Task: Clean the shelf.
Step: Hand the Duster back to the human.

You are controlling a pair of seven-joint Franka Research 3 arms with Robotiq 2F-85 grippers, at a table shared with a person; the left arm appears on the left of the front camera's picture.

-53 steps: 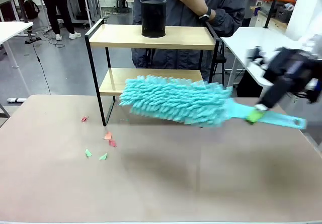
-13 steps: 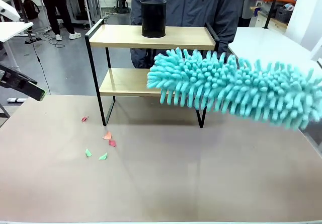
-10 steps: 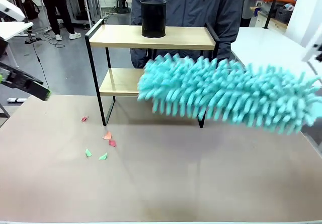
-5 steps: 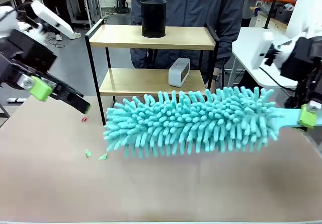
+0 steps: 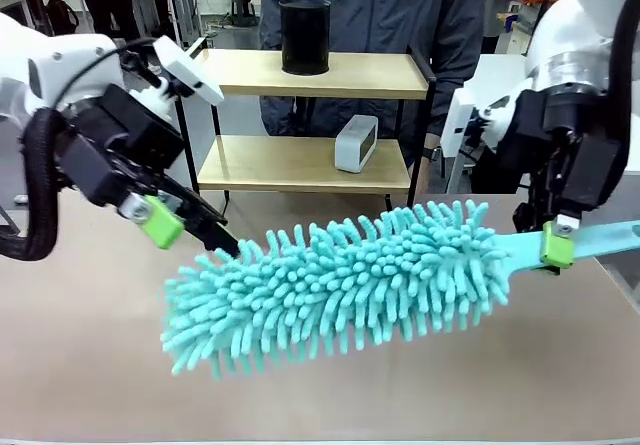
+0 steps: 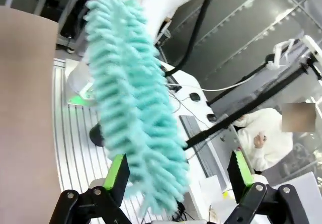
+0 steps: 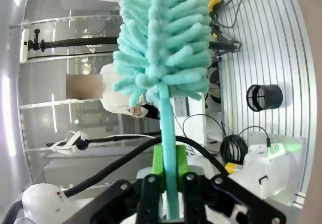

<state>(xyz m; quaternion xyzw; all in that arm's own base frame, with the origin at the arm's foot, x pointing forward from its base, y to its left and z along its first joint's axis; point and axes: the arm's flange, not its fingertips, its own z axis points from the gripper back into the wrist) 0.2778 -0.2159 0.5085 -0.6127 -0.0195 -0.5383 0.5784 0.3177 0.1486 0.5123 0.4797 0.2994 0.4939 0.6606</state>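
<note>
Shelf stands at the far side of the brown table, in front of the person, but nearest to the camera is the turquoise duster. Its fluffy head hangs over the middle of the table, lying almost level, with the tip a little lower toward the robot's left. The fibres are clear of the table top.

The right gripper is pressed together on the flat turquoise handle of the duster; in the right wrist view the handle runs straight up between the two closed green pads to the fluffy head.

The left gripper is near the tip end of the duster head, just behind it in the front view. In the left wrist view its fingers are spread wide, and the duster tip hangs between them, close to one green pad. I cannot tell if it touches.

Farther away, the shelf has two light wooden boards in a black frame. A black mesh cup stands upright on the upper board. A small white box-like device stands on the lower board, toward its right half. The person in a dark grey jacket stands directly behind the shelf.
</note>
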